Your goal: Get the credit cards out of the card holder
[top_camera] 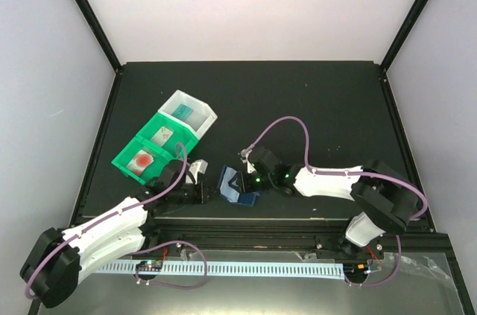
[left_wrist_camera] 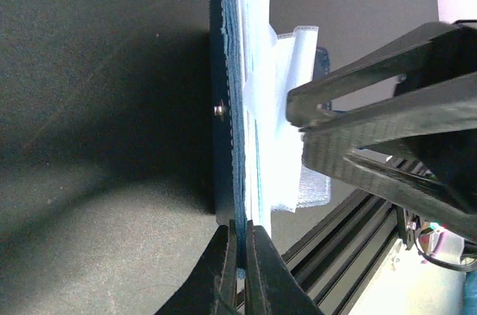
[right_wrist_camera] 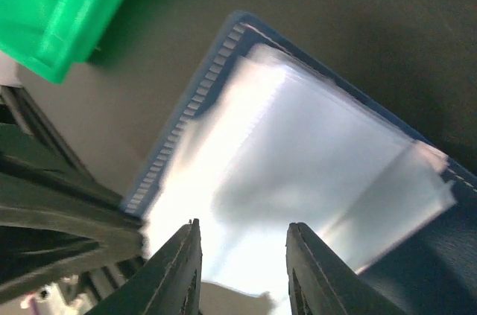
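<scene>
The navy card holder [top_camera: 240, 187] lies open near the table's front edge, its pale clear sleeves fanned out. In the left wrist view my left gripper [left_wrist_camera: 240, 239] is shut on the bottom edge of the holder's navy cover [left_wrist_camera: 222, 69], which stands on edge. In the right wrist view my right gripper [right_wrist_camera: 242, 255] is open, its fingers closing on the glossy sleeves [right_wrist_camera: 298, 158]. I cannot tell whether a card is in the sleeves. A red-orange card [top_camera: 141, 160] and a pale card [top_camera: 162, 135] lie in the green bin.
The green bin [top_camera: 128, 153] and a white bin [top_camera: 200, 109] stand left of the holder, and the green one also shows in the right wrist view [right_wrist_camera: 67, 10]. The table's metal front rail [top_camera: 246, 220] runs just below the holder. The two grippers are close together.
</scene>
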Tool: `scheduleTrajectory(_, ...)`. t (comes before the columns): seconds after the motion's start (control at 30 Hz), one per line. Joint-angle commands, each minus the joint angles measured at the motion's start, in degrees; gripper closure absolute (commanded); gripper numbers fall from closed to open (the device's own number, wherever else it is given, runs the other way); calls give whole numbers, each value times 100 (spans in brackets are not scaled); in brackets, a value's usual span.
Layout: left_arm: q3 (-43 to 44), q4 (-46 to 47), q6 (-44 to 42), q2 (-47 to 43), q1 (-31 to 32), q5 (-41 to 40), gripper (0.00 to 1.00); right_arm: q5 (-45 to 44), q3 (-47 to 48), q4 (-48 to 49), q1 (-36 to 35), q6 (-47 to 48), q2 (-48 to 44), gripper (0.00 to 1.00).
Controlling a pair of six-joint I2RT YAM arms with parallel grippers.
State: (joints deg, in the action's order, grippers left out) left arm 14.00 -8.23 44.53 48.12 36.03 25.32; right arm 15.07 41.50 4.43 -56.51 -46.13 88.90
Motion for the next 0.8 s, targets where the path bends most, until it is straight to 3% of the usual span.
scheduleTrajectory(0.0, -40, 201, 185, -108, 108, -28, 98, -328, -294, 18, -18, 230, 182, 66)
scheduleTrajectory(0.13, -64, 298, 287, -112, 158, -21, 98, -385, -336, -29, -18, 522, 469, 66)
scheduleTrajectory(0.43, -160, 920, 171, 110, 182, 81, 77, -237, -664, 576, -18, 813, 551, 70)
scheduleTrajectory(0.6, -120, 1072, 46, 385, 183, 63, 71, -190, -792, 770, -8, 960, 534, 70)
scheduleTrajectory(0.7, -55, 1071, -28, 484, 176, 7, 70, -186, -844, 833, -9, 998, 478, 71)
scheduleTrajectory(0.77, -5, 1036, -91, 537, 178, -13, 76, -272, -845, 770, -1, 1030, 442, 71)
